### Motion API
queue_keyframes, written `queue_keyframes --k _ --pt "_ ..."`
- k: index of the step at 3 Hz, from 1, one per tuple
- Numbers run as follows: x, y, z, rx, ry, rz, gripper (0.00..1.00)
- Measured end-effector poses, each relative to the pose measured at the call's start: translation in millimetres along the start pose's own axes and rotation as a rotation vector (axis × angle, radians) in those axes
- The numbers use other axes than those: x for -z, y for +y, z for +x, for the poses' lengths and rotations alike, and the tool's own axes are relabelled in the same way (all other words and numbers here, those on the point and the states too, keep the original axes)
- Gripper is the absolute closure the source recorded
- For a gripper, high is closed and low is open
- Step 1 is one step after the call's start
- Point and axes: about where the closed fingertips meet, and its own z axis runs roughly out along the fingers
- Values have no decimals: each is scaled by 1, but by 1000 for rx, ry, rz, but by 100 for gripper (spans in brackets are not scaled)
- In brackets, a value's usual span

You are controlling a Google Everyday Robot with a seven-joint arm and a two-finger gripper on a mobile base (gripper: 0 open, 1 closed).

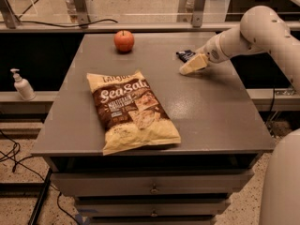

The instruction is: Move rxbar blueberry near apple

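Your gripper (193, 64) is low over the far right part of the table (220, 121), and its tip sits right at the rxbar blueberry (186, 55). The little dark blue bar lies flat on the table, and part of it hides behind the gripper. I cannot tell how far open the gripper is, or if it has hold of the bar at all, so do not trust that you have it. I think you are at the grab step. Come down slowly, because the bar is thin and flat and could slide away if you bump it from the side. Get a snug hold across the narrow way of the bar before you lift. Lift it only a little, just enough to clear the table. The apple (124, 41) sits near the far edge, off to the left and well apart from the bar. Go straight along the back of the table to reach it. The big chip bag (131, 109) lies closer to the front, so that way looks free. Stop just beside the apple, not on it, since the apple is round and may roll if you touch it. Set the bar down flat, then let go.
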Motion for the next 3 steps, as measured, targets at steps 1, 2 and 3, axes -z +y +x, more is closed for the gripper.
queue_keyframes --k 1,2,3 --pt "3 -3 -5 -8 -6 1 63" --pt "6 -4 -13 -6 -11 -3 87" --pt "7 -3 -28 11 -21 -15 100"
